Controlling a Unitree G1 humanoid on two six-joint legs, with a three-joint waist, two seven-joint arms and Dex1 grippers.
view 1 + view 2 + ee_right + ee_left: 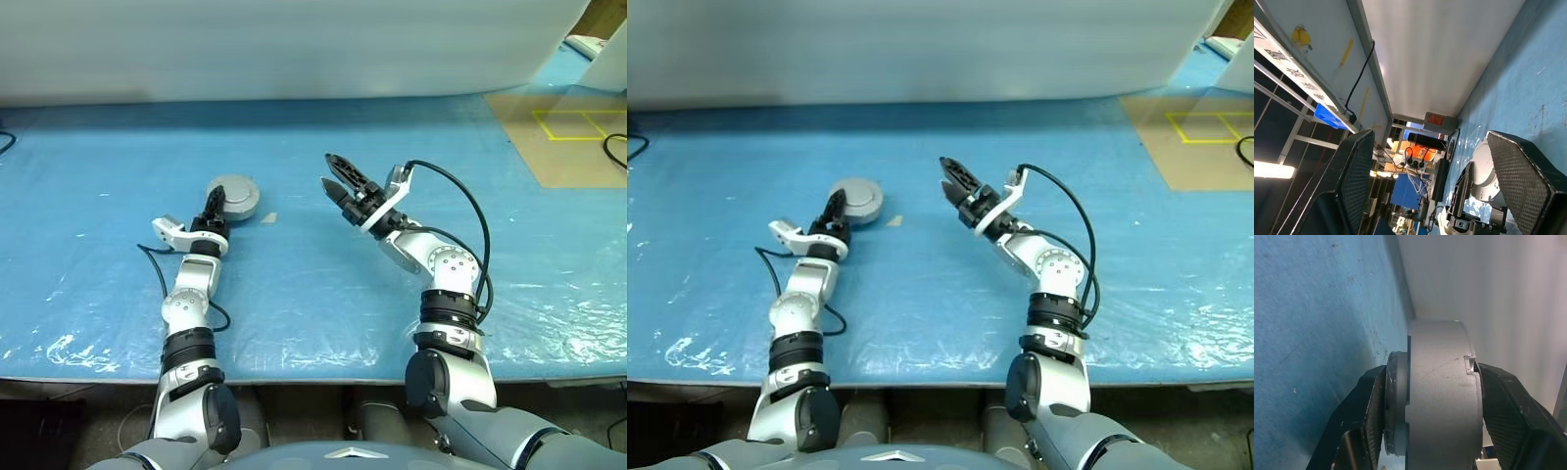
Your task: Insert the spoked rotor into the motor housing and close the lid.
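Left gripper (214,203) is clamping the closed motor housing (233,197), lid (1442,396) shut, above the blue table (313,284), housing sitting at its 1 o'clock; right gripper (338,179) is hovering empty, fingers apart, at housing's 3 o'clock.

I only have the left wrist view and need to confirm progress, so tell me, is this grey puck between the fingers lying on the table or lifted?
Observer: The motor housing is lifted off the blue table, lid closed, smooth grey top showing.
Operator: Where is the other arm?
Observer: The right gripper is raised off the table to the housing's right, apart from it.
Operator: Is it holding anything?
Observer: No, its jaws are open and empty.
Operator: Anything else near the housing?
Observer: A small pale scrap lies on the table just right of it.
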